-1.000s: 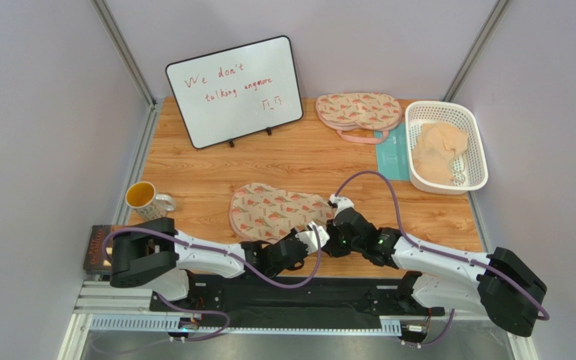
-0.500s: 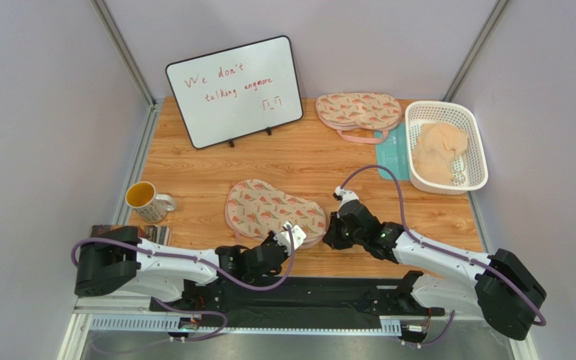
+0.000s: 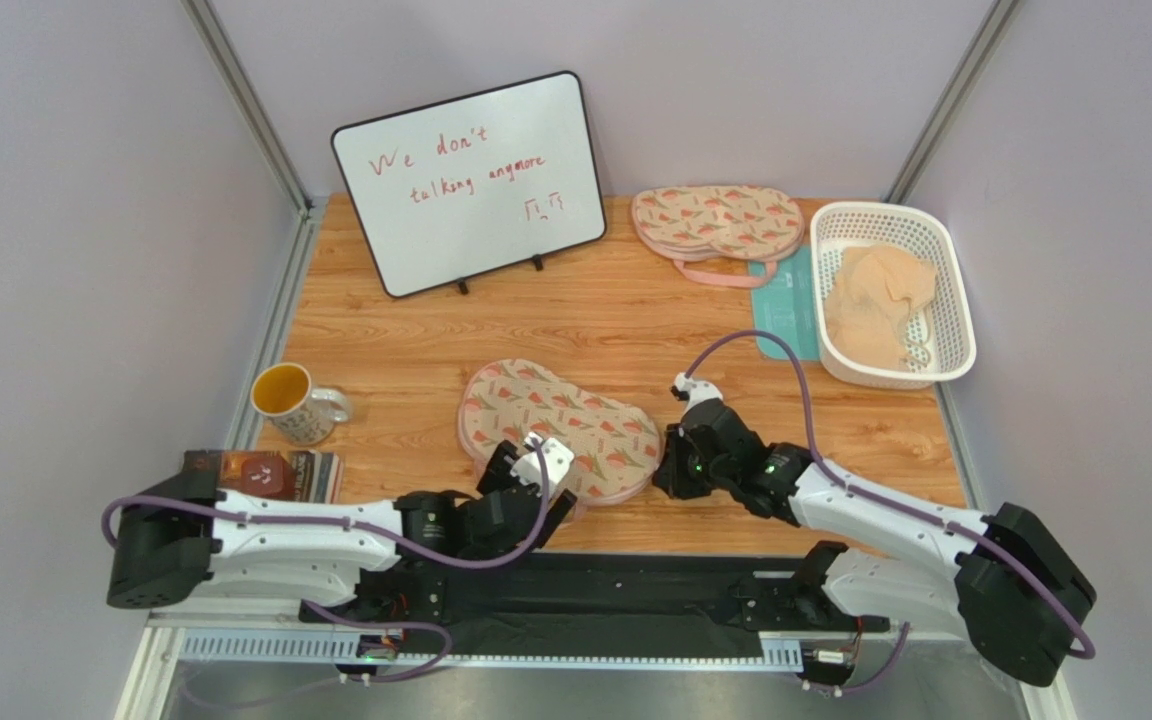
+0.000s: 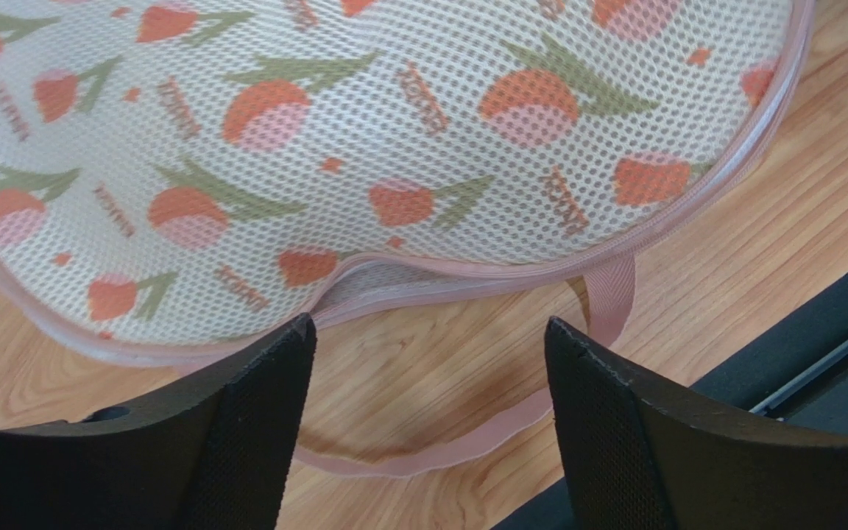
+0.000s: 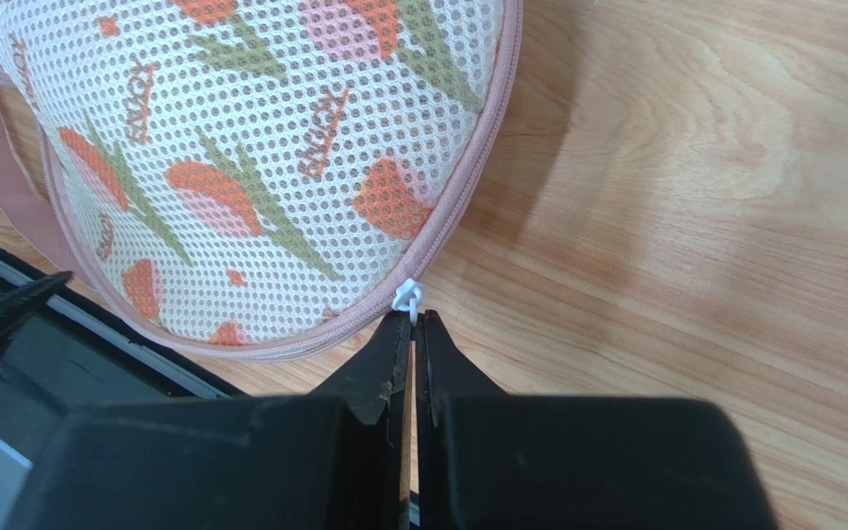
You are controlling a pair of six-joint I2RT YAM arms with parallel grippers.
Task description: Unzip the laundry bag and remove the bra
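The laundry bag (image 3: 560, 425) lies flat near the table's front edge, cream mesh with an orange and green print and pink trim. My left gripper (image 3: 537, 456) stands open at its near edge, nothing held. In the left wrist view the bag (image 4: 373, 144) fills the top and its pink loop strap (image 4: 473, 442) lies on the wood between my open fingers (image 4: 274, 442). My right gripper (image 3: 662, 477) is at the bag's right end. In the right wrist view it (image 5: 414, 318) is shut on the white zipper pull (image 5: 406, 296) at the bag's (image 5: 263, 144) trim. The bra is hidden.
A second printed pouch (image 3: 717, 222) lies at the back. To its right a white basket (image 3: 889, 212) holds a pale peach fabric heap (image 3: 880, 308), with a teal card (image 3: 785, 308) beside it. A whiteboard (image 3: 470, 180) stands back left. A mug (image 3: 289, 398) and a book (image 3: 259, 473) sit front left.
My left gripper has opened and drawn leftwards along the bag's near edge. The bag has shifted a little. My right gripper stays shut at the zipper pull.
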